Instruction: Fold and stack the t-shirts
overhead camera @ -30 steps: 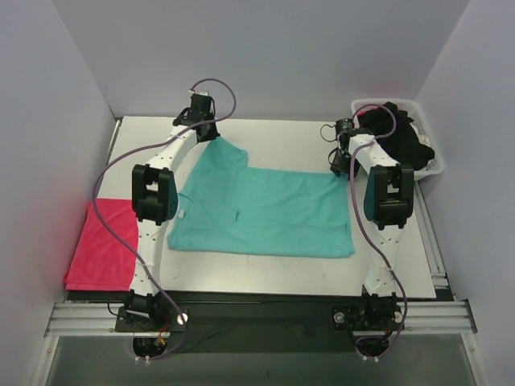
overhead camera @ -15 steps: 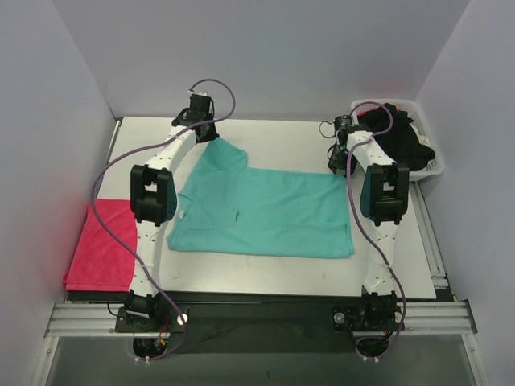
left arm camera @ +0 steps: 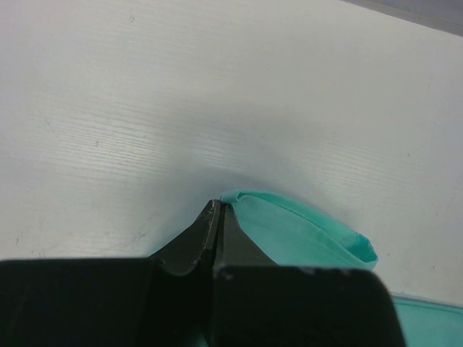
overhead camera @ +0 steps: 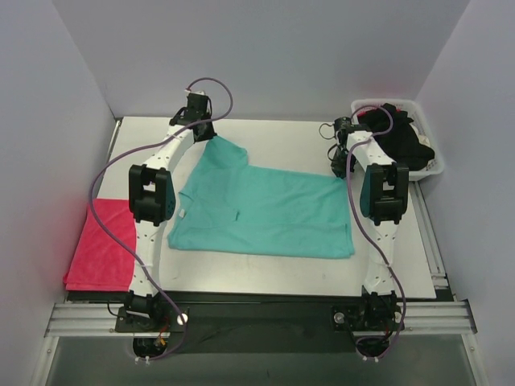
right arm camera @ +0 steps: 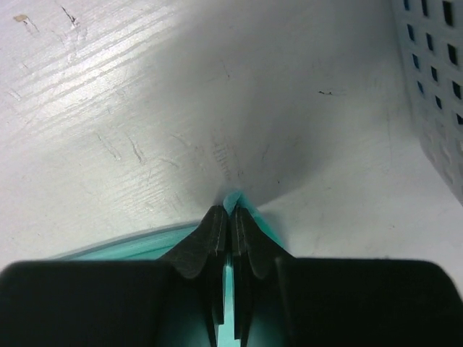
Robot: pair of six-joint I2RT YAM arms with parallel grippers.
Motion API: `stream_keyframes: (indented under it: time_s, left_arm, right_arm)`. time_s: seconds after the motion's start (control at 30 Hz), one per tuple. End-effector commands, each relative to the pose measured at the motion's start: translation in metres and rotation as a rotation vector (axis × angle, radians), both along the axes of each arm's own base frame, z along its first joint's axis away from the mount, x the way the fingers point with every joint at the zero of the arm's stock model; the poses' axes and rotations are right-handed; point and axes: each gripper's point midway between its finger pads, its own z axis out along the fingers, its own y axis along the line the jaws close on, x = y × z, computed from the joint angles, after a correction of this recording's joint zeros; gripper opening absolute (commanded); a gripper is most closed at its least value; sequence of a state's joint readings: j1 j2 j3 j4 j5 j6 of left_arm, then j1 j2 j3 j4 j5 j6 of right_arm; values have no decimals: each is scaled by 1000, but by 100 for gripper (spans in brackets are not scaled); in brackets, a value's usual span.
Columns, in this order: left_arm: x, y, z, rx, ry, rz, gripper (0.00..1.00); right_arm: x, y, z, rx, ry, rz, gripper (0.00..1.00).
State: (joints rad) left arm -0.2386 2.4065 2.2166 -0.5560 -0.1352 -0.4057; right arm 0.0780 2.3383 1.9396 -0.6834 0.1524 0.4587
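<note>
A teal-green t-shirt (overhead camera: 265, 211) lies spread flat on the white table. My left gripper (overhead camera: 211, 137) is at the shirt's far left corner, shut on a pinch of teal-green cloth (left arm camera: 289, 231). My right gripper (overhead camera: 338, 170) is at the far right corner, shut on a small tip of the same shirt (right arm camera: 233, 199). A pinkish-red t-shirt (overhead camera: 100, 245) lies folded at the table's left edge. Black t-shirts (overhead camera: 402, 138) are heaped in the basket.
A white slotted plastic basket (overhead camera: 434, 167) stands at the far right corner; its perforated wall (right arm camera: 438, 79) is close to my right gripper. White walls enclose the table on three sides. Purple cables loop over both arms.
My right gripper has closed on the shirt's far right corner. The left arm has barely moved and keeps its grip.
</note>
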Motion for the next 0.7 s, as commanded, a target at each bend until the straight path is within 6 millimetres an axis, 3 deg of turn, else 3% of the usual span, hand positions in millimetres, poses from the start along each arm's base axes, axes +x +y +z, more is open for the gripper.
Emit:
stream_keyframes:
  time_s: [0.0, 0.03, 0.2, 0.37, 0.67]
  left_arm:
    - [8, 13, 58, -1, -125, 34, 0]
    - [7, 15, 59, 5, -123, 41, 0]
    - [2, 37, 63, 50, -128, 127, 0]
    - [-2, 50, 63, 61, -131, 158, 0]
    - [-2, 47, 58, 50, -117, 148, 0]
  right_arm:
    - [-6, -10, 11, -44, 27, -19, 0]
    - [-4, -11, 15, -48, 17, -16, 10]
    - [8, -12, 30, -65, -27, 1, 30]
    - [11, -13, 41, -77, -52, 7, 35]
    - [20, 0, 47, -70, -80, 44, 37]
